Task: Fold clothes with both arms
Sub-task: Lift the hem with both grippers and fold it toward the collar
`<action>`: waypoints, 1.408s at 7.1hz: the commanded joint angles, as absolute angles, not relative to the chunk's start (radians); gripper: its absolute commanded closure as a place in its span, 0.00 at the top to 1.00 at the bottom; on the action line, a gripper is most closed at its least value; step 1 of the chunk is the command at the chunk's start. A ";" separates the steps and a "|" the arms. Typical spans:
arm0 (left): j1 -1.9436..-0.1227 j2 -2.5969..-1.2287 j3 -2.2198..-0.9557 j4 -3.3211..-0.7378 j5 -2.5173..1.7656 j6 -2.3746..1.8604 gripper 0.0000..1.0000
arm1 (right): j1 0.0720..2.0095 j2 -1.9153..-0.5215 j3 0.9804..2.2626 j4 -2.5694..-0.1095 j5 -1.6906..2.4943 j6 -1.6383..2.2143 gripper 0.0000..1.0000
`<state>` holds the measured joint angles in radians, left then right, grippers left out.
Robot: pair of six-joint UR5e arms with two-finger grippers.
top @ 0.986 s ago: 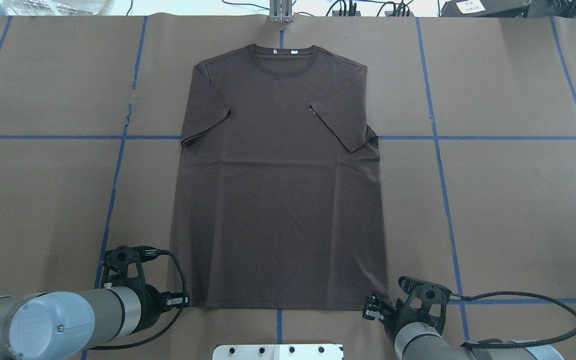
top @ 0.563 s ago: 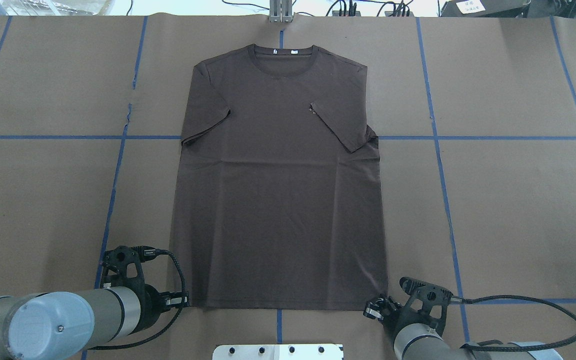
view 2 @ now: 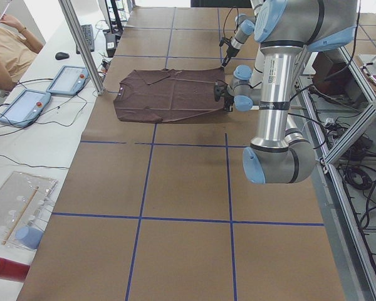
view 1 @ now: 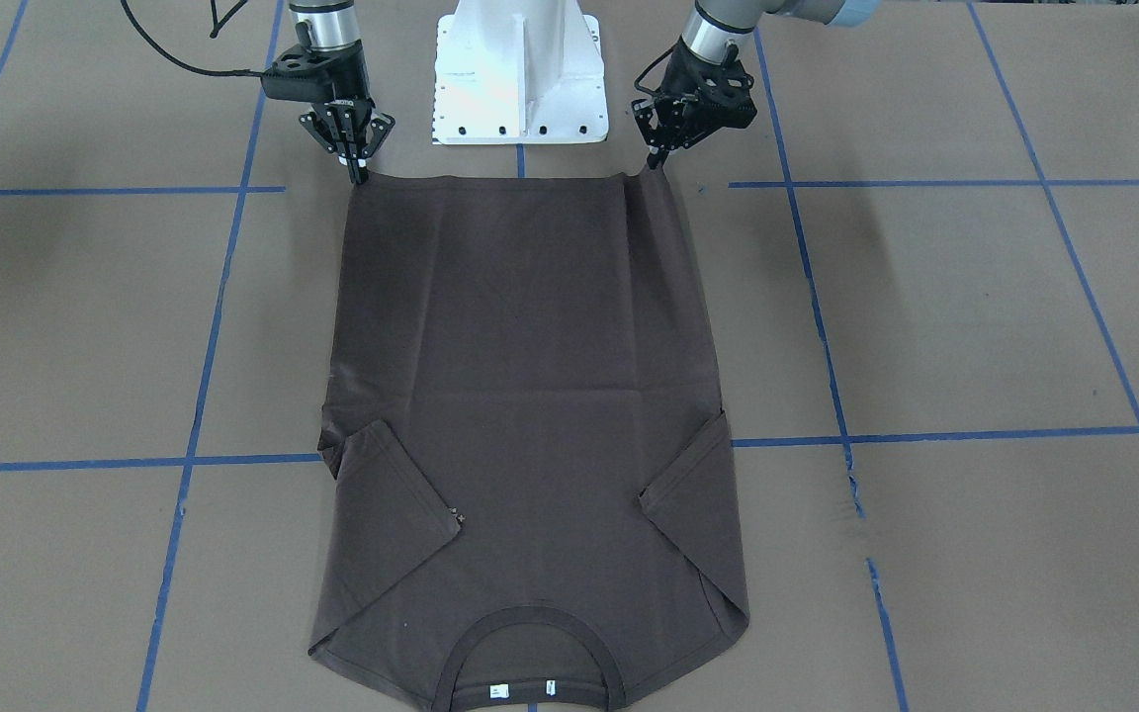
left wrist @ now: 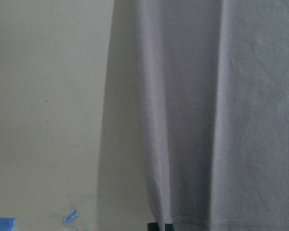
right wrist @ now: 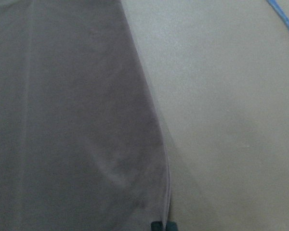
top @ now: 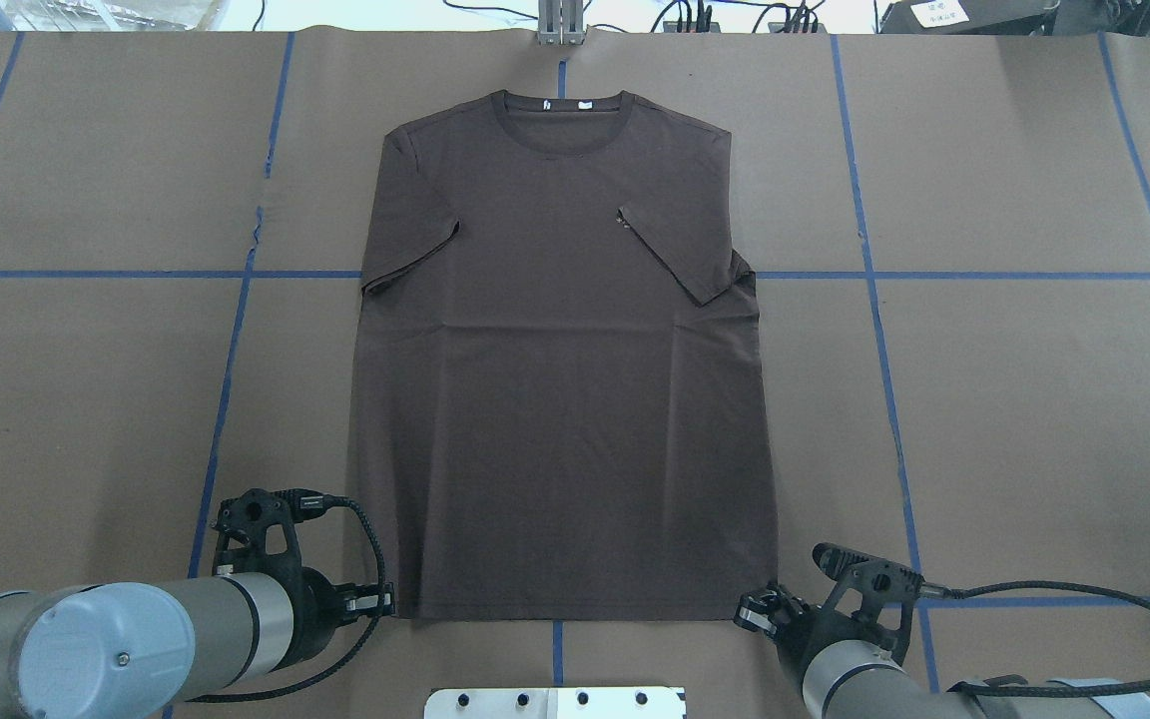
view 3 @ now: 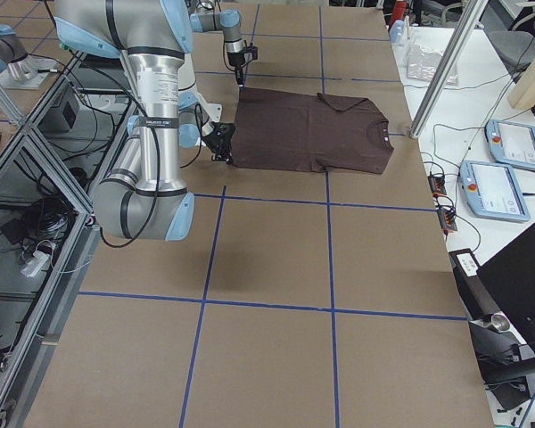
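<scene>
Shirt (top: 560, 379) lies flat and chest up on the bench (top: 1014, 399). Its hem sits just in front of the white base (top: 555, 702) and its collar (top: 560, 125) at the end far from the base, with both sleeves tucked in over the body. My left hand (top: 387, 602) is pinched shut on one hem corner and my right hand (top: 747, 611) on the other, either side of the base. I reckon that wide grip is there so the shirt's hem comes up straight when I carry it away from the base towards the collar.
</scene>
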<state>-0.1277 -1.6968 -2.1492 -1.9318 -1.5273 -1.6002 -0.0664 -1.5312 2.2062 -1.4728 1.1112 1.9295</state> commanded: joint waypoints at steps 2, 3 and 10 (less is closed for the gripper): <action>-0.129 -1.797 -2.583 -1.441 -1.662 -1.620 0.00 | -0.103 -1.542 2.616 -1.826 1.209 1.928 0.00; -0.143 -1.878 -2.629 -1.323 -1.701 -1.620 0.00 | -0.092 -1.520 2.637 -1.851 1.216 1.927 0.00; -0.624 -2.041 -2.198 -1.375 -1.710 -1.218 0.00 | 0.564 -1.114 2.174 -1.838 1.520 1.588 0.00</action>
